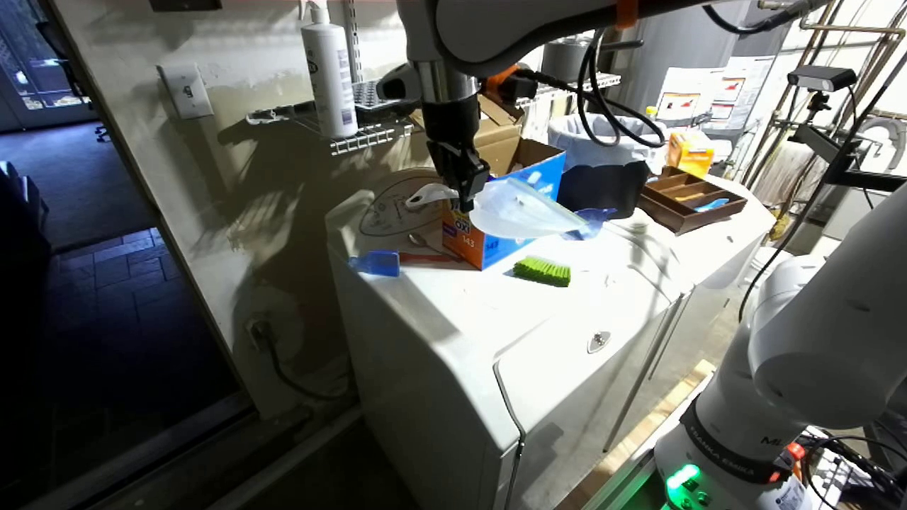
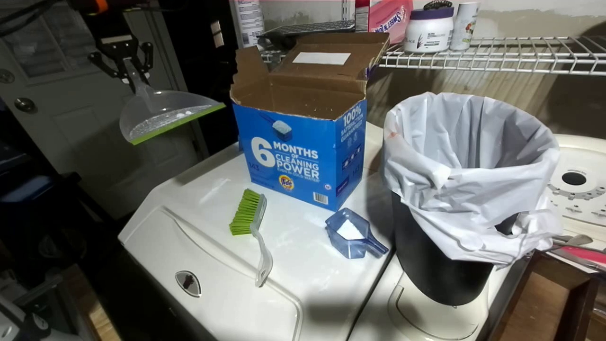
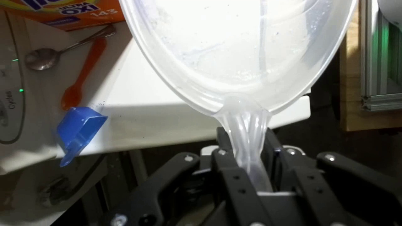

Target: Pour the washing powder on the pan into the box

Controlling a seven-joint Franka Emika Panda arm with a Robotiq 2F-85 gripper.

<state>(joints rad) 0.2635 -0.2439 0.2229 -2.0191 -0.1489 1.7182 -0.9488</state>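
Note:
The pan (image 2: pixel 156 102) is a translucent whitish dustpan with a green lip. White powder (image 2: pixel 163 119) lies in it along the lip, and it also shows in an exterior view (image 1: pixel 521 209). My gripper (image 3: pixel 246 141) is shut on the pan's handle, which sits between its fingers in the wrist view. The gripper (image 2: pixel 136 76) holds the pan in the air beside the box, with the pan tilted. The box (image 2: pixel 289 151) is an open blue and orange carton with brown flaps raised, standing on the white machine. Its orange front (image 3: pixel 78 14) shows partly in the wrist view. Its bottom inside is hidden.
A green brush (image 2: pixel 248 213) and a blue scoop (image 2: pixel 350 232) with white powder lie near the box. A black bin with a white liner (image 2: pixel 464 189) stands beside it. Another blue scoop (image 3: pixel 80 127), a red spoon (image 3: pixel 83 75) and a metal spoon (image 3: pixel 44 58) lie by the orange side.

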